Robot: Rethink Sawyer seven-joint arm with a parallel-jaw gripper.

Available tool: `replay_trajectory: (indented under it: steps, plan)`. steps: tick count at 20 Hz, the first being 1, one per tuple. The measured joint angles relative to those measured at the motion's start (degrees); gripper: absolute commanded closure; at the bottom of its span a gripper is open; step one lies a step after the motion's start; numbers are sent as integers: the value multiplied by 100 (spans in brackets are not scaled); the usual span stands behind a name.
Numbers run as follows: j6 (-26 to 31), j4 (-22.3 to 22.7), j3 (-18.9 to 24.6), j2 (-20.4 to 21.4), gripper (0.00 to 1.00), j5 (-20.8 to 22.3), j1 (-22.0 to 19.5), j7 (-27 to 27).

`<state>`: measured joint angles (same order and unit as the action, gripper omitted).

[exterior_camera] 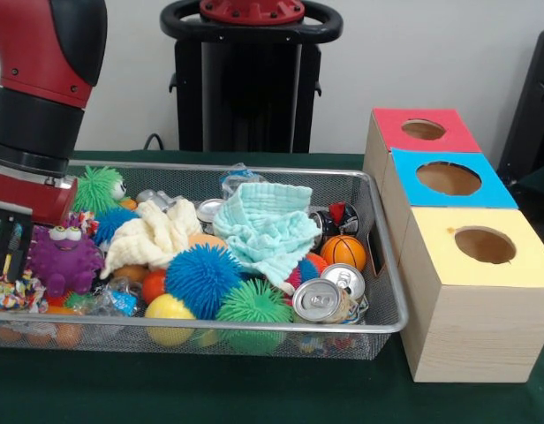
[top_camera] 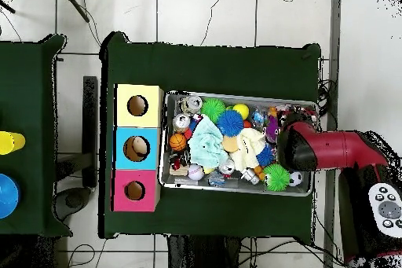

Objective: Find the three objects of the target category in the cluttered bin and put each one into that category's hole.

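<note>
Arm (exterior_camera: 42, 97) is down over the left end of the bin (exterior_camera: 254, 329) in the front view; in the overhead view that is the end away from the boxes. The gripper (exterior_camera: 9, 237) hangs at the picture's left edge, just beside the purple googly-eyed toy (exterior_camera: 62, 256). Black parts show below the red wrist, but can't tell whether the jaws are apart or together, or holding anything.

The bin sits on the green table (exterior_camera: 210, 389), packed full. One knotted fabric bundle (exterior_camera: 14, 291), white with coloured patches, lies at the bin's left front, just below the gripper and touching the purple toy. A second scrap of similar fabric peeks out above the purple toy near the wrist; can't confirm it is one of the bundles. A third is not identifiable in either view.

Other clutter: mint cloth (exterior_camera: 270, 225) draped over the middle, pale yellow cloth (exterior_camera: 153, 237) to its left, blue spiky ball (exterior_camera: 201, 278) and green spiky ball (exterior_camera: 253, 305) toward the front, another green spiky ball (exterior_camera: 97, 190) at back left, small basketball (exterior_camera: 343, 251) on the right, drink cans with lids up at front right.

Three wooden boxes stand in a row touching the bin's right end. The yellow-topped box (exterior_camera: 475, 300) is nearest the camera, with the hole (exterior_camera: 485, 245) in its top; blue-topped box (exterior_camera: 449, 181) in the middle, red-topped box (exterior_camera: 422, 132) farthest.
</note>
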<state>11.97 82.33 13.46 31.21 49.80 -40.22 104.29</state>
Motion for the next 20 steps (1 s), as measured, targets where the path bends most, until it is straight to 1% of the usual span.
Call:
replay_trajectory:
  steps: [8,9,20]
  plan:
    - [1,27,-45,0,100,1,7,0]
    - [0,36,-61,0,0,0,9,0]
    - [-2,84,-199,0,0,0,137,0]
